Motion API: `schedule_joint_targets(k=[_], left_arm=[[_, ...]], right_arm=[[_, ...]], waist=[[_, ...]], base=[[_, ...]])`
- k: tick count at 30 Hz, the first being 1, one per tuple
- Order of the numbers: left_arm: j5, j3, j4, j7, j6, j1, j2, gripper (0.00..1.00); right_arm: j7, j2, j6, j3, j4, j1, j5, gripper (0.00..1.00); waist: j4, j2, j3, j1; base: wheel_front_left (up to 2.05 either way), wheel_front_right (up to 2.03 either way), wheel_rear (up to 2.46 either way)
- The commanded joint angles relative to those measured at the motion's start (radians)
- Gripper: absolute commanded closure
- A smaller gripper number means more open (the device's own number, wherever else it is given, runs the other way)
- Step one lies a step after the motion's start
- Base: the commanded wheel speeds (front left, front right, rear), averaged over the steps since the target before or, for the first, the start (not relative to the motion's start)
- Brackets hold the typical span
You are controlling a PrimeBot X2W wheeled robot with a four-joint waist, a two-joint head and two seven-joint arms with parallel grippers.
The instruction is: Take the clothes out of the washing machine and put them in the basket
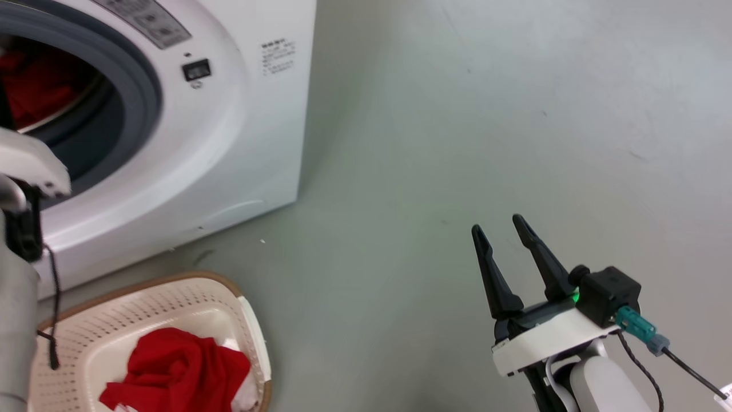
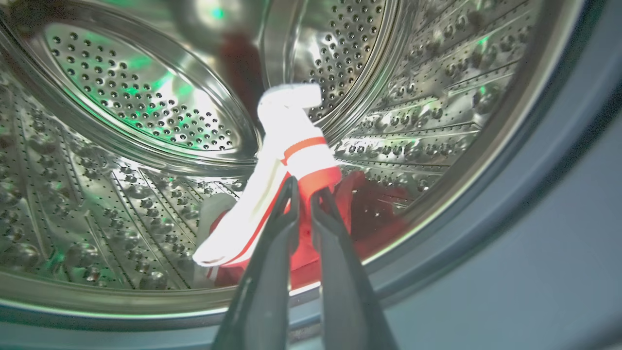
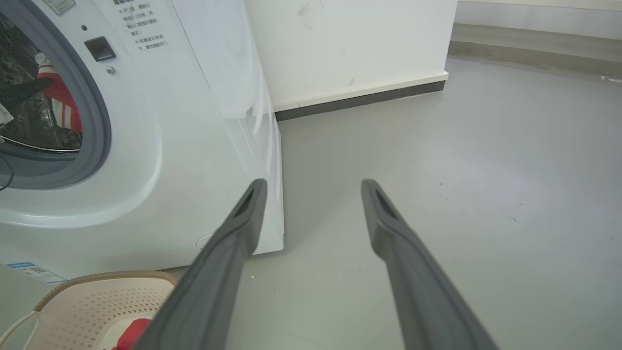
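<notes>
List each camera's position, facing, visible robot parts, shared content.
Head view: on the head, facing down at the white front-loading washing machine, cream perforated plastic basket and grey floor; shows pale left forearm, open right gripper.
Left wrist view: inside the perforated steel drum; left gripper shut on red-and-white fabric garment.
Right wrist view: along its open fingers toward machine and floor.
Shared: head and right wrist views both show machine, basket.

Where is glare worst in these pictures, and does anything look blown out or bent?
Left wrist view: the red fabric garment in the left gripper has a blown-out white cuff; green glints dot the perforated steel drum. Right wrist view: the edge of the white washing machine bows. Head view: evenly lit.
</notes>
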Motion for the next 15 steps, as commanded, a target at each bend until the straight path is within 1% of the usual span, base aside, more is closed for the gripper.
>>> schedule_joint_targets(k=[1,8,15], left_arm=[[-0.001,0.016,-0.044,-0.007,0.003,0.059,-0.017,1.0],[-0.001,0.055,-0.203,-0.006,0.0,0.249,-0.089,1.0],[0.007,0.047,-0.343,-0.006,0.01,0.385,-0.147,1.0]], right_arm=[[-0.002,0.001,-0.001,-0.008,0.008,0.02,-0.01,0.0],[0.006,0.001,-0.001,-0.042,0.019,0.061,-0.056,0.0],[0.041,0.001,-0.001,-0.085,-0.009,0.099,-0.087,0.0]], waist=[[0.057,0.0,-0.079,0.0001],[0.131,0.0,-0.186,0.0001],[0.208,0.0,-0.263,0.0001]], base=[[0.0,0.0,0.0],[0.0,0.0,0.0],[0.0,0.0,0.0]])
